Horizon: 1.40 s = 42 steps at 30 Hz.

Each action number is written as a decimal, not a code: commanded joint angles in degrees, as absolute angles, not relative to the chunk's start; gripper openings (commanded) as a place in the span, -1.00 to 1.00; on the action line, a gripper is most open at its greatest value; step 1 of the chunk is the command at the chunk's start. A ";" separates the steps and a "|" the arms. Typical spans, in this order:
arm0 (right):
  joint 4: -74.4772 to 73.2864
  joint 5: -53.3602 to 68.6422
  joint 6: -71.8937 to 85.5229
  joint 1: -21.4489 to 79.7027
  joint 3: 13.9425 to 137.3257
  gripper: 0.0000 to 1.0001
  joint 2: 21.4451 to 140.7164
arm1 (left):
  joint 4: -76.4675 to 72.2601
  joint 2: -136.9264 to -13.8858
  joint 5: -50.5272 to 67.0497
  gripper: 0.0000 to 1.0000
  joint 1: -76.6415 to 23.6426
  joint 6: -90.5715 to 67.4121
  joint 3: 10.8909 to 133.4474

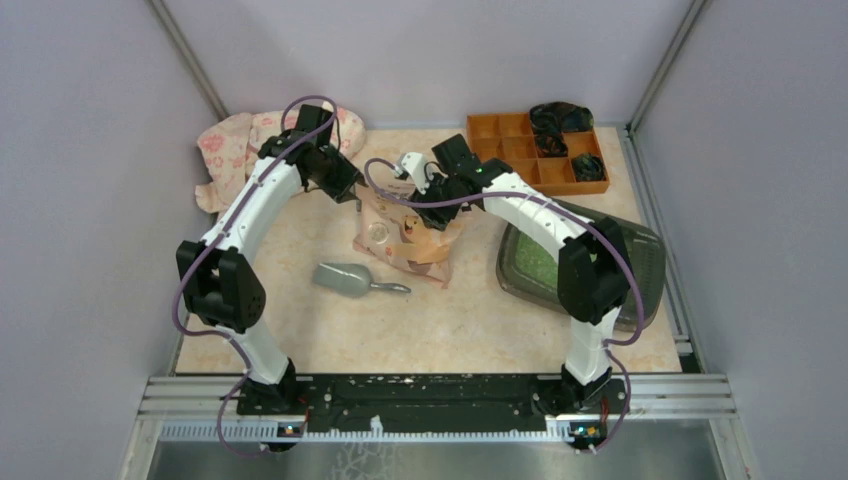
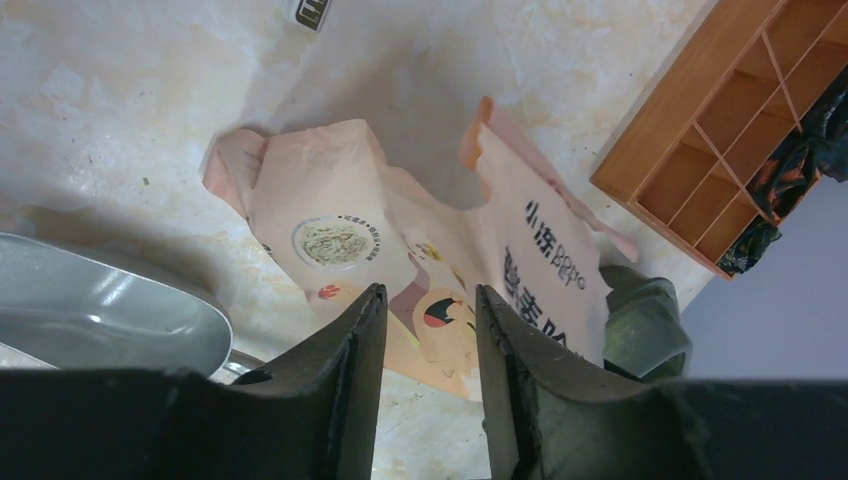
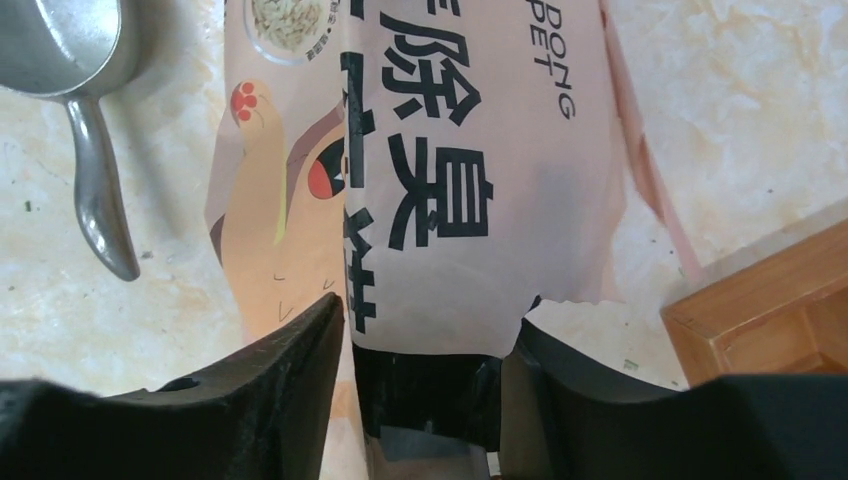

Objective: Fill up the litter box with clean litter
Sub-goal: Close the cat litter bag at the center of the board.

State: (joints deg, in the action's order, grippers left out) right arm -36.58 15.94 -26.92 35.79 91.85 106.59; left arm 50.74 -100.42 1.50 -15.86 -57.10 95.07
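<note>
Left gripper (image 2: 430, 295): I see the fingers parted with nothing between them, hanging over the pink bag (image 2: 340, 190), with the grey scoop (image 1: 342, 279) lying beside the bag. Right gripper (image 3: 428, 312): its fingers straddle the bag's dark top strip, which fills the gap, but I cannot tell whether they actually pinch it. Litter box (image 1: 640, 250) sits at table right, nearer the arm bases than the orange organiser (image 1: 500, 150) and partly under the right arm, with clean litter (image 1: 535, 262) showing green inside

White-shelled arms (image 1: 262, 205) with black joints (image 1: 222, 285) and looping purple cables (image 1: 179, 300).
</note>
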 commanded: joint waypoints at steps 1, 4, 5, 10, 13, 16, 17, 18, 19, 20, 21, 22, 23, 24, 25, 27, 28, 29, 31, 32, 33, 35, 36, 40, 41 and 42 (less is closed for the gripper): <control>-39.65 18.15 -26.14 37.13 95.19 0.01 107.00 | 52.80 -99.66 2.25 -0.04 -15.50 -57.95 96.86; -40.67 18.57 -25.91 37.50 95.49 -0.07 106.83 | 51.86 -98.24 2.94 0.12 -15.60 -59.07 95.62; -40.97 18.58 -25.86 37.71 95.65 -0.11 106.94 | 51.73 -97.97 3.17 0.15 -15.83 -59.44 95.24; -41.87 19.08 -25.16 38.36 96.68 -0.26 107.43 | 51.94 -97.67 3.75 0.18 -17.39 -60.21 92.85; -42.01 19.31 -24.88 39.13 97.18 -0.32 107.65 | 50.99 -97.96 3.55 0.17 -18.63 -60.77 91.66; -42.39 19.79 -24.67 40.10 97.29 -0.38 107.62 | 51.24 -99.13 2.98 0.15 -19.28 -60.90 92.81; -42.51 20.11 -24.63 40.30 97.25 -0.41 107.58 | 51.39 -99.45 2.84 0.12 -19.45 -60.83 93.34; -42.66 20.39 -24.55 40.46 97.22 -0.43 107.49 | 51.48 -99.66 2.53 0.05 -19.50 -60.60 94.04; -42.74 20.65 -24.40 40.58 97.21 -0.50 107.47 | 51.65 -99.74 2.23 -0.10 -19.71 -60.45 94.38; -42.82 21.12 -24.43 40.68 97.14 -0.56 107.41 | 51.50 -99.75 2.25 -0.40 -19.74 -59.97 94.47; -42.68 21.44 -24.32 40.77 97.01 -0.57 107.18 | 51.27 -99.76 2.34 -0.70 -19.76 -59.33 94.67; -42.52 21.57 -24.26 40.85 96.84 -0.57 107.05 | 51.44 -99.88 2.26 -0.91 -19.73 -58.99 95.01; -42.41 21.61 -24.19 40.87 96.71 -0.53 106.71 | 51.98 -100.03 2.07 -1.00 -19.69 -58.71 95.54; -42.19 21.69 -24.13 40.87 96.50 -0.50 106.25 | 52.73 -100.22 1.84 -1.00 -19.71 -58.36 96.06; -41.83 21.73 -24.04 40.81 96.17 -0.45 105.73 | 53.09 -100.32 1.61 -1.00 -19.75 -58.21 96.48; -40.42 19.93 -23.62 40.78 95.27 -0.19 103.99 | 54.00 -100.18 1.05 -1.00 -19.71 -57.94 96.84; -39.22 18.62 -23.44 40.78 94.46 -0.07 102.92 | 54.11 -100.01 0.86 -1.00 -19.70 -57.86 96.85; -38.04 17.19 -23.32 40.78 93.53 0.03 101.61 | 54.32 -99.85 0.80 -1.00 -19.72 -57.71 96.86; -34.00 13.34 -22.88 40.63 91.20 0.14 97.81 | 54.84 -99.60 0.54 -1.00 -19.74 -57.66 97.09; -32.23 12.26 -22.67 40.61 90.12 0.18 96.18 | 54.99 -99.44 0.54 -1.00 -19.75 -57.66 97.16; -30.58 11.68 -22.39 40.56 88.88 0.21 94.38 | 55.07 -99.32 0.54 -1.00 -19.72 -57.61 97.17; -27.83 11.40 -22.28 40.65 86.38 0.22 91.11 | 55.35 -99.32 0.53 -1.00 -19.73 -57.67 97.25; -26.90 11.38 -22.32 40.83 85.49 0.23 89.71 | 55.43 -99.32 0.53 -1.00 -19.76 -57.58 97.29; -24.45 9.50 -23.14 42.82 81.25 0.22 85.21 | 55.96 -99.38 0.53 -1.00 -19.77 -57.48 97.43; -23.75 9.31 -23.38 43.48 80.06 0.22 84.13 | 55.98 -99.40 0.53 -1.00 -19.73 -57.48 97.45; -23.16 8.99 -23.57 44.16 78.85 0.22 83.16 | 55.99 -99.47 0.53 -1.00 -19.77 -57.43 97.51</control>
